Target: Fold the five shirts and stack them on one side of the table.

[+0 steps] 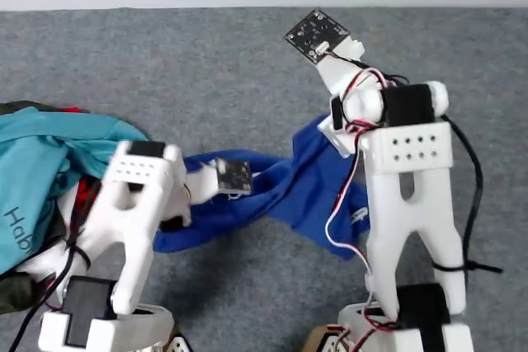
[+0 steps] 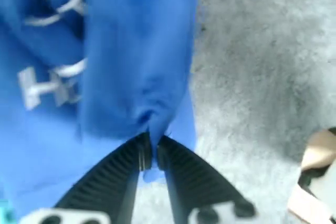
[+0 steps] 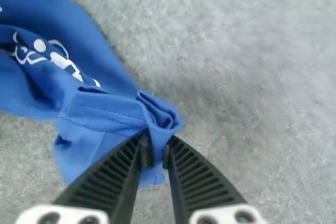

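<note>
**Left gripper (image 2: 149,148) and right gripper (image 3: 155,148): both clamped on the blue shirt (image 1: 289,187)**

1. Left gripper. My jaws are closed to a thin slit. A bunched fold of the blue shirt (image 2: 136,51) is pinched between the ribbed black fingers (image 2: 118,169), and the cloth spreads away from the tips.

2. Right gripper. My jaws are closed to the same thin slit. They grasp a gathered corner of the blue shirt (image 3: 100,114) along a stitched hem, with the white print (image 3: 52,59) just beside the pinch.

3. Shirt position. In the high view the shirt is drawn out between my two arms over the grey table (image 1: 206,63). Its long axis runs diagonally, from the near end by my left arm to the far end under my right arm. A loose flap trails toward my right arm's base.

4. Adjacent item. A teal shirt (image 1: 41,162) lies heaped at the table's left edge, just beside the blue shirt's near end.
</note>
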